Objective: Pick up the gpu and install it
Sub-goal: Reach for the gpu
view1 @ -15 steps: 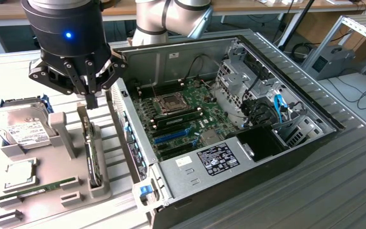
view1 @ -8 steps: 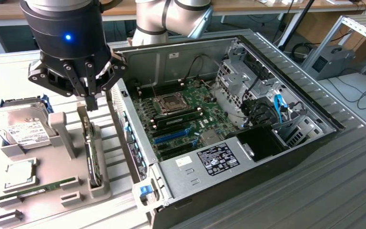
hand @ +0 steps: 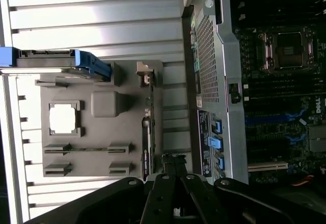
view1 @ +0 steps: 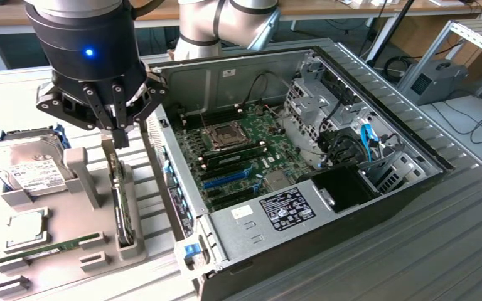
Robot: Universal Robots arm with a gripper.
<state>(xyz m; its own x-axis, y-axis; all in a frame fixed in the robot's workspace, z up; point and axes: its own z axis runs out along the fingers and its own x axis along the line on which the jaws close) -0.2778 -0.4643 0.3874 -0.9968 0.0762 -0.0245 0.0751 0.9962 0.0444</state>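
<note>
1. The gripper (view1: 120,139) (hand: 173,162) hung over the grey holder tray (view1: 65,213) (hand: 132,112), its two fingers pressed together with nothing between them.
2. The gpu (view1: 123,210) (hand: 147,132) stood on its long edge in a slot of that tray, on the side nearest the computer case (view1: 391,135). It was seen edge-on as a thin dark strip.
3. The closed fingertips hung higher than the gpu, on its case side and toward the end that lies nearer the exterior camera. They did not touch the card.
4. On the same tray, a hard drive (view1: 27,169) with a white label leaned in a blue caddy (hand: 91,63) on the exterior view's left.
5. A square CPU chip (view1: 25,227) (hand: 63,118) lay flat in its own recess, nearer the exterior camera than the hard drive.
6. A narrow green RAM stick (view1: 53,246) (hand: 84,148) sat in a slot just beside the chip.
7. The case lay open on its side on the ridged metal table (view1: 442,238), on the exterior view's right of the tray.
8. Inside it, the motherboard (view1: 250,157) (hand: 275,96) showed a CPU socket (view1: 224,135) (hand: 285,48) and blue expansion slots (view1: 228,177) (hand: 270,118).
</note>
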